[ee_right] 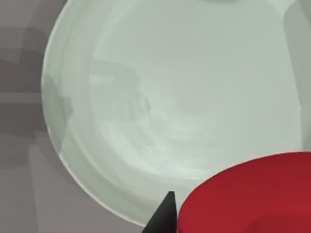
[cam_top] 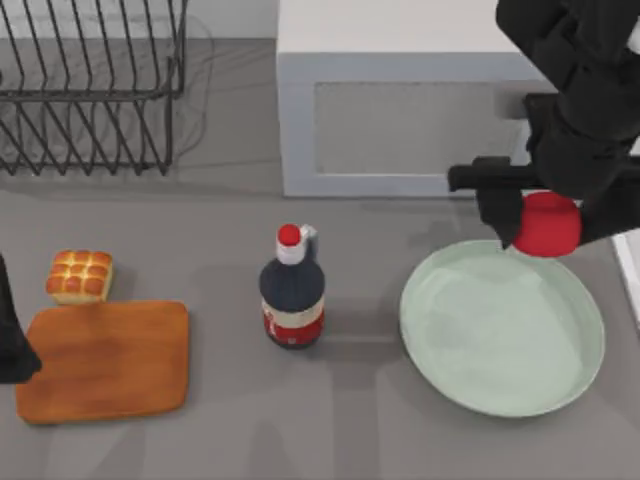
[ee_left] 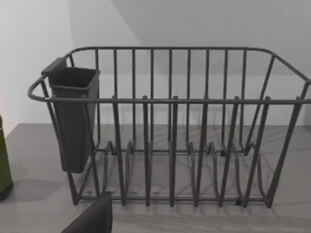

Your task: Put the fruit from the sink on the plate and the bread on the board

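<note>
My right gripper (cam_top: 545,222) is shut on the red fruit (cam_top: 547,224) and holds it in the air over the far edge of the pale green plate (cam_top: 470,370). In the right wrist view the fruit (ee_right: 252,194) looms large above the plate (ee_right: 160,97), with a dark fingertip (ee_right: 165,213) beside it. The bread (cam_top: 79,276) sits on the table just behind the wooden board (cam_top: 105,360), at the left. My left arm (cam_top: 12,340) stays parked at the left edge beside the board.
A dark bottle (cam_top: 292,290) with a red cap stands between board and plate. A wire dish rack (cam_top: 90,90) fills the back left, seen close in the left wrist view (ee_left: 170,126). A white box stands at the back.
</note>
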